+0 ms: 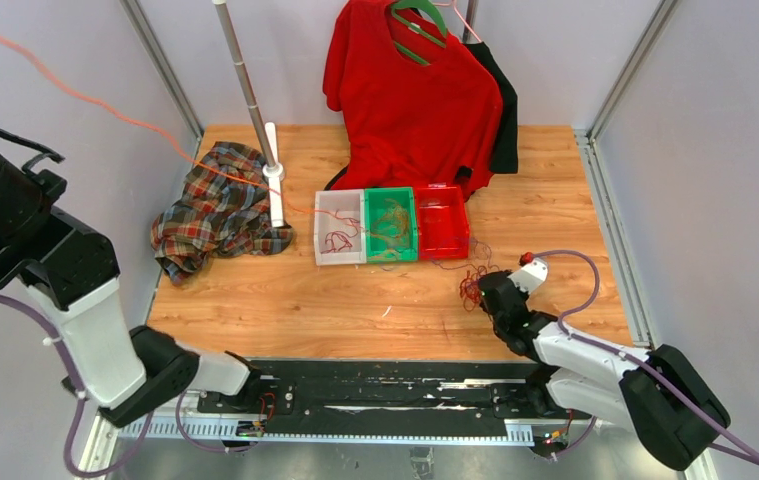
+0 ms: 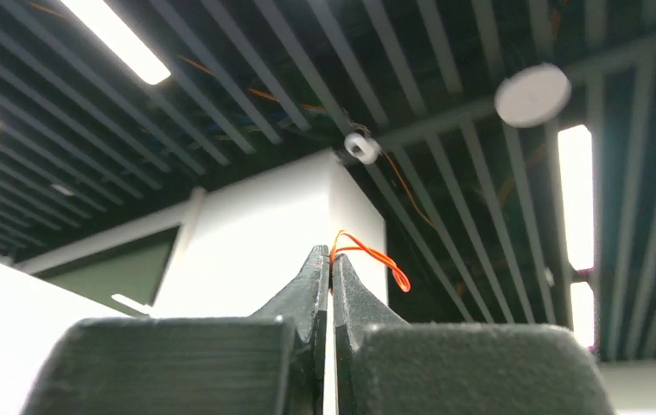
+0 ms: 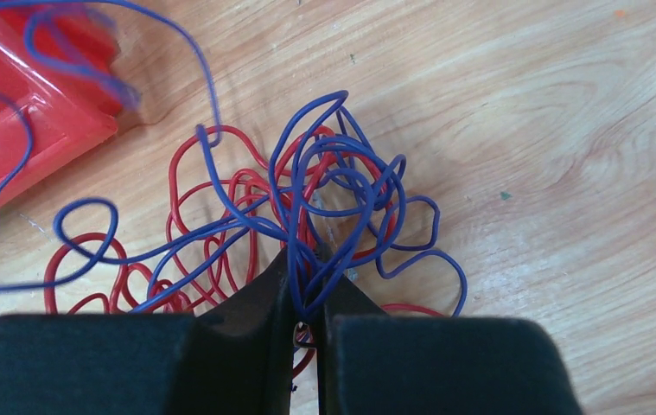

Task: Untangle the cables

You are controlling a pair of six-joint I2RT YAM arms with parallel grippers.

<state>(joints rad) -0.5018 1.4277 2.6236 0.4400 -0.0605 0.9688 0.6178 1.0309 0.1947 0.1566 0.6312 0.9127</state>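
We have the left gripper [image 2: 331, 259] pointing at the ceiling, fingers pressed together on a thin orange cable [image 2: 378, 258], with a small loop of it poking past the tips. From above, that cable runs in one long line from the upper left corner, over the plaid shirt [image 1: 217, 205], toward the white bin [image 1: 318, 228], the green bin [image 1: 392, 191] and the red bin [image 1: 442, 225]. We cannot tell where it ends among them. The right gripper [image 3: 307, 290] sits low on the table [image 1: 355, 300], near the red bin. Its fingers are closed to a thin slit on a few strands at the near edge of a knot of red and blue cables [image 3: 315, 199], and loose blue loops trail off toward that bin. As we read it, the step is drawing the orange cable free while the knot waits to be worked apart. To do it well, we would lift the left arm slowly and steadily and watch the bins, since a snag there could drag or tip one. On the right, we seem to be pinching both colours at once, and pulling that way would likely tighten the knot. We would rather let go and retake a single blue strand at an outer loop, then ease it sideways away from the red.
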